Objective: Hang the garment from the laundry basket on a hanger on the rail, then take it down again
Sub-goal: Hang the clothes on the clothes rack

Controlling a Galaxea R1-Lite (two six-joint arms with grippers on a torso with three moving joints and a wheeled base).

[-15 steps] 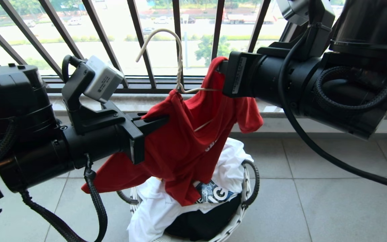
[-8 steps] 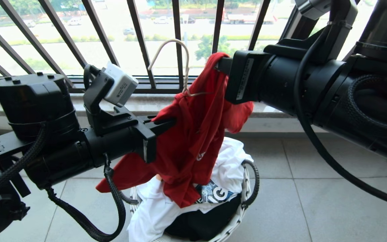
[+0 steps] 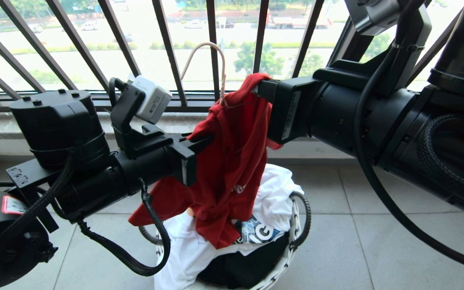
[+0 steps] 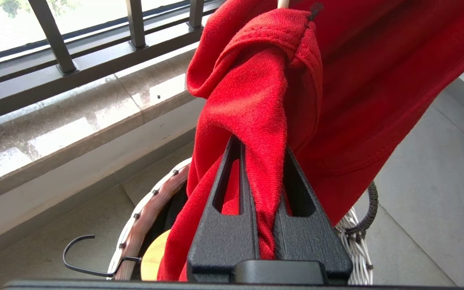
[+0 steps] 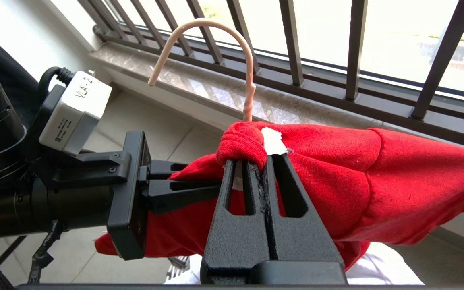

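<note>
Both jaws are clenched on cloth: the left gripper (image 4: pixel 262 161) pinches a fold of the red T-shirt (image 3: pixel 232 161), and the right gripper (image 5: pixel 262 161) grips the bunched collar by the white tag. The T-shirt hangs on the cream wire hanger (image 3: pixel 216 64), held up between the 2 arms above the laundry basket (image 3: pixel 284 262), its hem touching the pile inside. The hook stands free in front of the black railing (image 3: pixel 167 48).

The round white woven basket holds a white T-shirt (image 3: pixel 191 245) with blue print reading "G", and a black garment (image 3: pixel 240 270) beneath it.

Pale grey floor tiles (image 3: pixel 377 225) run to a stone ledge (image 4: pixel 75 129) below the railing; outside are a road and trees.

The left wrist camera (image 5: pixel 75 108) is labelled "VLA-2".
</note>
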